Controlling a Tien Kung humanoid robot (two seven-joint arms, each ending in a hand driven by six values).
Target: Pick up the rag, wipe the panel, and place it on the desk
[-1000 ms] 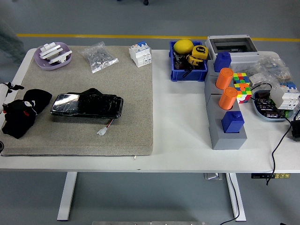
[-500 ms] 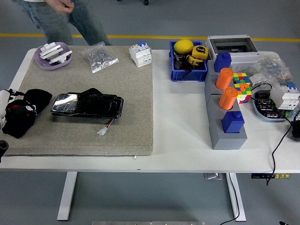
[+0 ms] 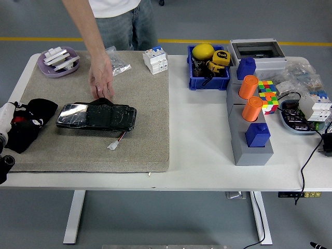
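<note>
Over the panel (image 3: pixel 96 116), person's hand (image 3: pixel 101 80) newly arrived, touching it

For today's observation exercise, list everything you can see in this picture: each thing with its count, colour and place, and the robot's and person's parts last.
Mat: 1, grey-beige, table's left half.
Panel: 1, glossy black, mat centre.
Rag: 1, black, mat's left edge.
Dish: 1, lilac, holding white parts, far left.
Bag: 1, clear, far mat edge.
Breaker: 1, white, mat's far right corner.
Bin: 1, blue, holding yellow items.
Cylinders: 2, orange, on grey block.
Cube puzzle: 1, multicoloured, right.
Left hand: 1, at the rag.
Person's hand: 1, above the panel's far edge.
</note>
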